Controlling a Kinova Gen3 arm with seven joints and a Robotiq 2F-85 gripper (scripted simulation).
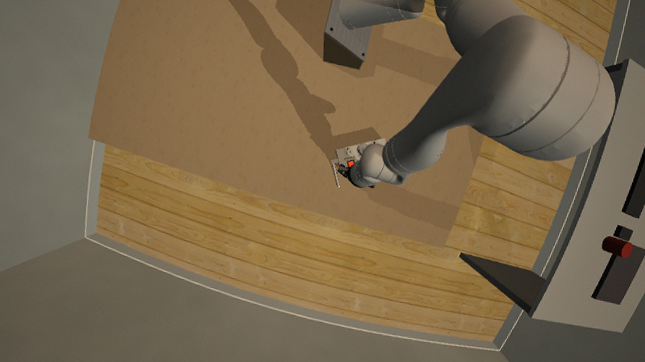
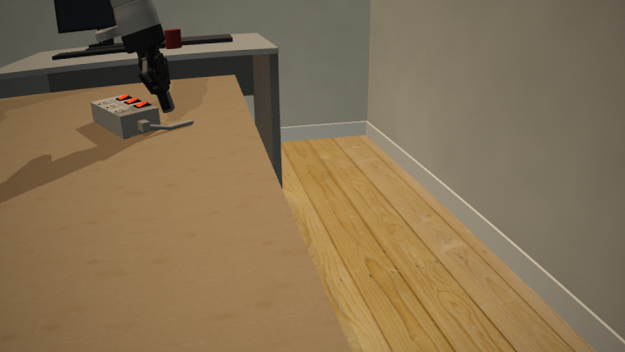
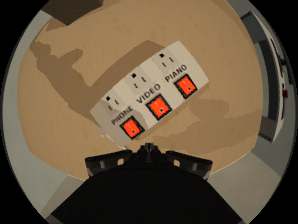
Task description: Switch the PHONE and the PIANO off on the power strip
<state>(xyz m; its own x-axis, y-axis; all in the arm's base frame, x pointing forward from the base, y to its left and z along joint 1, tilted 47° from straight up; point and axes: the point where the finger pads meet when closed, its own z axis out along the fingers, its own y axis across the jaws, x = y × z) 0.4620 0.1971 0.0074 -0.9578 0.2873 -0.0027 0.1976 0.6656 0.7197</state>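
hovering tilted, closed gripper (image 2: 166,106) points down beside power strip (image 2: 124,114).

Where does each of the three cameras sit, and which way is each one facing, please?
Top: overhead, looking down on the table; the arm's big links and mount show, hiding most of the power strip.
Exterior: above table height off the near end, looking along the table toward the power strip and grey desk; the shut gripper and wrist show.
Wrist: on the arm's wrist, looking down at the three lit switches; the closed fingers show at the bottom.
All three views share the power strip.
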